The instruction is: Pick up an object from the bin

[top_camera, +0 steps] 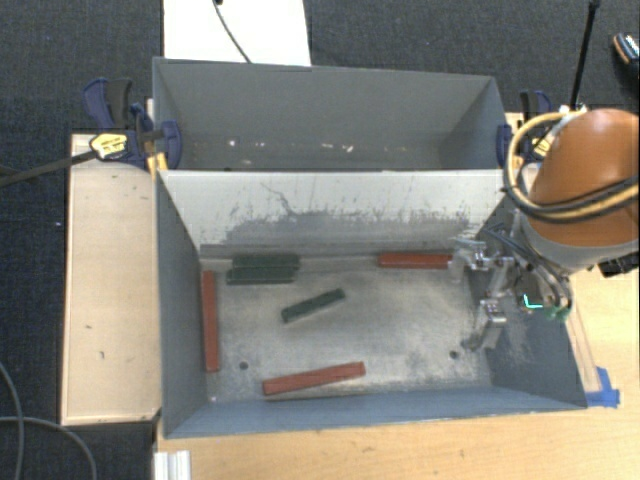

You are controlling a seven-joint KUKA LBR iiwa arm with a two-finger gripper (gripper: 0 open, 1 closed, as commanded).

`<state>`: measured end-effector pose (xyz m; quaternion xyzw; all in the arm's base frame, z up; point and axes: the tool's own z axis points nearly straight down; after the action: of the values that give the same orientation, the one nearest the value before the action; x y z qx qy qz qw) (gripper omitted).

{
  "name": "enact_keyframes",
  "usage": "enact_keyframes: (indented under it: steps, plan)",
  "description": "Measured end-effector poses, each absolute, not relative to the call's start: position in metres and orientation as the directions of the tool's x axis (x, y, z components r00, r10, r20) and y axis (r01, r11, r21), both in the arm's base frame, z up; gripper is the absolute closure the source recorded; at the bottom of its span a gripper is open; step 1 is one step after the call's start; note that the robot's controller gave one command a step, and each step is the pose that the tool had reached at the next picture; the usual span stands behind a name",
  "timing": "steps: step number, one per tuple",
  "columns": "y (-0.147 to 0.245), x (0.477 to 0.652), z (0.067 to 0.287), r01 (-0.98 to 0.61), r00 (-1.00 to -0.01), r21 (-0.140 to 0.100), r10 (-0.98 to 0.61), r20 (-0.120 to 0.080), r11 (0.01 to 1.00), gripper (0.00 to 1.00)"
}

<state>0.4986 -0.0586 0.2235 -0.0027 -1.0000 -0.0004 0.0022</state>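
My gripper [484, 326] hangs low at the right end of the bin, close to the right wall, with nothing seen in it. Nearest to it is a short red stick [413, 261] lying along the foot of the back wall, a little up and to the left. A small dark green stick [313, 305] lies slanted near the middle of the floor. A longer red stick [313, 378] rests near the front wall, left of the gripper.
A dark green block [263, 268] lies against the back wall at the left. Another red stick [210, 320] runs along the left wall. The arm with its orange cover and cables reaches over the right rim.
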Motion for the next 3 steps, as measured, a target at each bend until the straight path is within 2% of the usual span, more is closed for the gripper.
enact_keyframes:
  steps: [1, 2, 3]
  plan:
    - [-0.018, 0.577, 0.171, -0.125, -0.992, 0.001, -0.125, -0.005, 0.992, 0.0]
    - [0.052, 0.549, 0.121, -0.288, -0.958, 0.004, -0.288, 0.001, 0.958, 0.0]
    - [0.097, 0.585, 0.069, -0.498, -0.867, 0.002, -0.498, -0.004, 0.867, 0.0]
